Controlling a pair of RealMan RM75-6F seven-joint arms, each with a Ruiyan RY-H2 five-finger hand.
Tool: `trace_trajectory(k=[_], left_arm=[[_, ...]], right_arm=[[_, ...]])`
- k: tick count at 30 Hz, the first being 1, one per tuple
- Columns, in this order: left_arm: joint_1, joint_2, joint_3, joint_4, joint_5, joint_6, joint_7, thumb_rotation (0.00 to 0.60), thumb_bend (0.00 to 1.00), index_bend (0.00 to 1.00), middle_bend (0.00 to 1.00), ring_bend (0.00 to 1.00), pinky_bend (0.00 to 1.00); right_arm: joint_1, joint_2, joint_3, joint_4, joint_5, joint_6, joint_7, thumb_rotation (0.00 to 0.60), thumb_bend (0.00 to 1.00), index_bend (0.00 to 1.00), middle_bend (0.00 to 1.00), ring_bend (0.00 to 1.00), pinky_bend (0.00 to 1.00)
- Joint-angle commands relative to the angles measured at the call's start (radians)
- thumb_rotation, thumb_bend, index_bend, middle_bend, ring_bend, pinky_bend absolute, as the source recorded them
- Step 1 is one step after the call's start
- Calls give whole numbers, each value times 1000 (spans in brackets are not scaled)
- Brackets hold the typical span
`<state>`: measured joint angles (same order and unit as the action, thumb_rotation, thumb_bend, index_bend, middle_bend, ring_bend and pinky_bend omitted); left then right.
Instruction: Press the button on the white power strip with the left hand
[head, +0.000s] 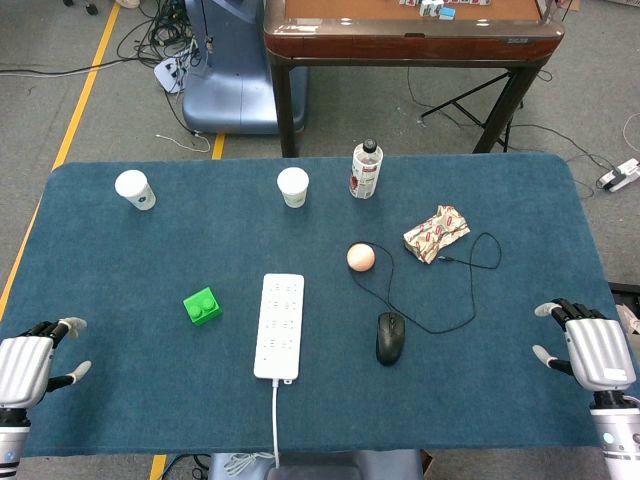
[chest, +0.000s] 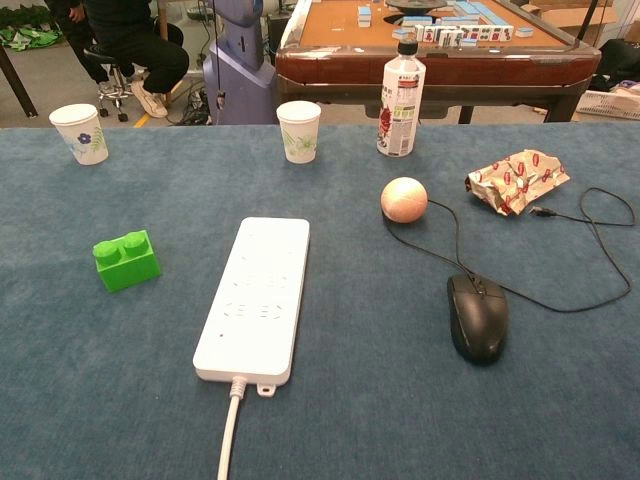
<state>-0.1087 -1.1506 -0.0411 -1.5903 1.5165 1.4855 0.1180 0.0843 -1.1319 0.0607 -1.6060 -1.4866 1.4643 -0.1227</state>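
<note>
The white power strip (head: 280, 325) lies lengthwise in the middle of the blue table, its cord running off the near edge; in the chest view the power strip (chest: 255, 297) shows rows of sockets, and I cannot make out its button. My left hand (head: 30, 366) hovers at the near left corner, fingers spread, holding nothing, well left of the strip. At the near right corner my right hand (head: 590, 350) is also open and empty. Neither hand shows in the chest view.
A green block (head: 203, 305) sits left of the strip. A black mouse (head: 390, 337) with its looping cable, an orange ball (head: 361, 257), a crumpled wrapper (head: 435, 232), a bottle (head: 366, 169) and two paper cups (head: 135, 189) (head: 293, 187) stand farther back.
</note>
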Motion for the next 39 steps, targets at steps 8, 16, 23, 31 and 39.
trace_trajectory(k=[8, 16, 23, 31, 39], left_arm=[[-9, -11, 11, 9, 48, 12, -11, 600, 97, 444, 483, 514, 834], [-57, 5, 33, -5, 232, 60, -135, 600, 491, 295, 918, 946, 1000], [-166, 73, 55, -147, 358, -57, -124, 600, 580, 297, 1000, 1000, 1000], [-292, 35, 24, -244, 393, -237, 20, 600, 586, 199, 1000, 1000, 1000], [-383, -38, -3, -233, 350, -405, 194, 600, 591, 208, 1000, 1000, 1000]], right_arm=[[-5, -2, -8, 4, -17, 10, 4, 600, 101, 389, 384, 389, 490], [-17, -8, -17, 5, -43, 38, 12, 600, 101, 389, 386, 389, 490], [-34, 0, -15, 14, -63, 80, 60, 600, 101, 389, 387, 389, 490], [-50, 18, -8, 26, -60, 107, 121, 600, 100, 389, 387, 389, 490], [-72, 33, -2, 39, -64, 146, 192, 600, 101, 389, 387, 389, 490]])
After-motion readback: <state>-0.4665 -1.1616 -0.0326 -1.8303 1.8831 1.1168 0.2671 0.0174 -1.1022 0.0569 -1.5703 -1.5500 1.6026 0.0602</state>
